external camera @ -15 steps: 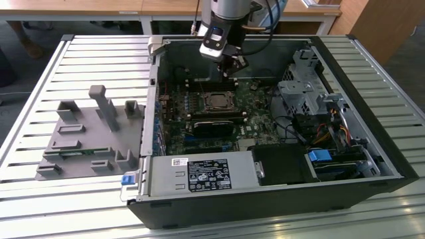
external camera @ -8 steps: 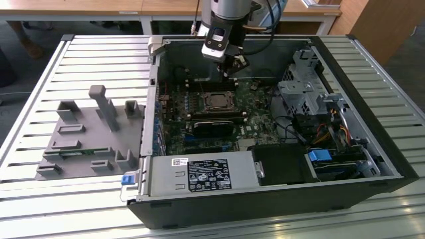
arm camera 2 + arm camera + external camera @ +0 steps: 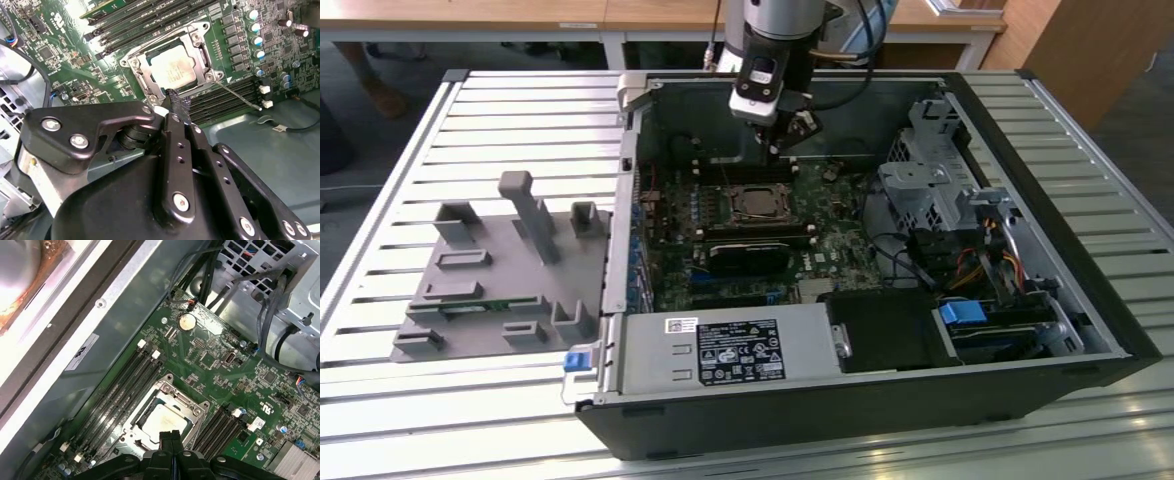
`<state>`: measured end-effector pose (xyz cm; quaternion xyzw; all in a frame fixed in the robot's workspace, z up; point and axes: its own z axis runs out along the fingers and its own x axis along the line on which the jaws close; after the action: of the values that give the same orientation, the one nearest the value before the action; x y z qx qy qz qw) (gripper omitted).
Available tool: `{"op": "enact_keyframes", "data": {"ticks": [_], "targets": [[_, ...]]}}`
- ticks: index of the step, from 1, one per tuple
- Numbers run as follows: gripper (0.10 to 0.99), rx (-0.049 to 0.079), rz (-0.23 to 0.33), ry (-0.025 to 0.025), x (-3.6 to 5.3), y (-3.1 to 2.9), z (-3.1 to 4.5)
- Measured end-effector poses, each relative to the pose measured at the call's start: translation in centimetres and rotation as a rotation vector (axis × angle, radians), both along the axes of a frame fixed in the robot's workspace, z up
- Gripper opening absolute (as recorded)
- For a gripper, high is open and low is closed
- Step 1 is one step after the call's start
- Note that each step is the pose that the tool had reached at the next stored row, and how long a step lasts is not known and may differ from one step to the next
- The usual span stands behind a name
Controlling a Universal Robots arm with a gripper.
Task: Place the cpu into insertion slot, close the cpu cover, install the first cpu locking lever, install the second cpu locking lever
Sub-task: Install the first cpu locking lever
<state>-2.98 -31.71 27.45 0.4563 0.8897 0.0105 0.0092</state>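
Silver-grey chip sits in the socket on the green board. The cover frame lies flat around it. Claw is closed, fingers pressed together and gripping nothing, with its tip just over the frame's edge. In the exterior view the claw hangs at 12 o'clock from the chip, inside the open computer case on the slatted tabletop.

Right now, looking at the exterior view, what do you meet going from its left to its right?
Grey plastic holder on the slatted table → cpu on the green board inside the open computer case → metal drive cage.
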Motion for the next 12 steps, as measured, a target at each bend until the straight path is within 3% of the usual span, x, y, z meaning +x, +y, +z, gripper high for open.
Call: {"op": "enact_keyframes", "data": {"ticks": [12], "targets": [[0.106,0.0,0.066,-0.0001,0.0,0.0,0.0]]}}
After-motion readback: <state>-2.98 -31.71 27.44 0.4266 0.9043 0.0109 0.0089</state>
